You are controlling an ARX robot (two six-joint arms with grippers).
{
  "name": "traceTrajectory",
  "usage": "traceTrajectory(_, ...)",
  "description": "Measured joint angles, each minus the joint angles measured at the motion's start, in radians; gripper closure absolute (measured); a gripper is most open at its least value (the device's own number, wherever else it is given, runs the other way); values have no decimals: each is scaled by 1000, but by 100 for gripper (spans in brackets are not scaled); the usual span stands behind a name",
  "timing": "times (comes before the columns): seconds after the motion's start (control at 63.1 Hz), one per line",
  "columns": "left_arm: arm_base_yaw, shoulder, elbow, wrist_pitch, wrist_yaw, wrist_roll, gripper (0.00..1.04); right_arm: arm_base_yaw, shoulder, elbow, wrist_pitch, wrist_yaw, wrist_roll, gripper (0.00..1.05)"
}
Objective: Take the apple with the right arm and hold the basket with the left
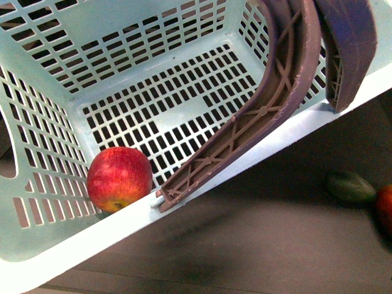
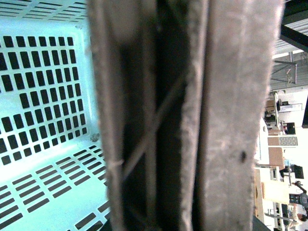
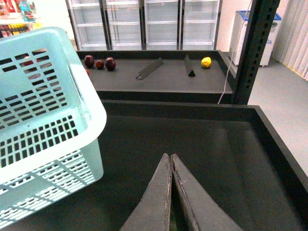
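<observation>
The right tool [image 3: 170, 160] has its two fingers pressed together tip to tip, with nothing between them. It hangs over a bare stretch of the dark desk [image 3: 202, 144]. The basket [image 3: 91, 108] is just off to one side of it, with the rounded rim corner close to the fingertips but not touching them. The apple [image 1: 119, 177] is not at the tool. It lies inside the basket on the slotted floor, tucked into a corner against the wall, beside the foot of one handle [image 1: 269, 104]. In the front view the basket is tilted and both handles swing up out of the frame. On the desk outside the basket, past the rim from the apple, lie a dark green fruit [image 1: 350, 187] and, just beside it, a red fruit [image 1: 386, 209] cut by the frame edge. The left tool itself does not show. A blurred, ribbed handle right up against its wrist camera fills most of that view, with the basket's inside behind it, so I cannot tell whether the tool is spread or clamped. Ahead of the right tool, past the desk's raised edge, a second desk [image 3: 159, 77] carries some dark red fruits [image 3: 99, 63] and a lemon [image 3: 206, 62].
</observation>
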Motion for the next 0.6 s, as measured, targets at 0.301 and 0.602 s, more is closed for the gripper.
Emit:
traceTrajectory(0.301, 0, 1, 0, 0, 0, -2, 90, 0, -2, 0, -1, 0, -2, 98)
traceTrajectory(0.602, 0, 1, 0, 0, 0, -1, 90, 0, -3, 0, -1, 0, -2, 43)
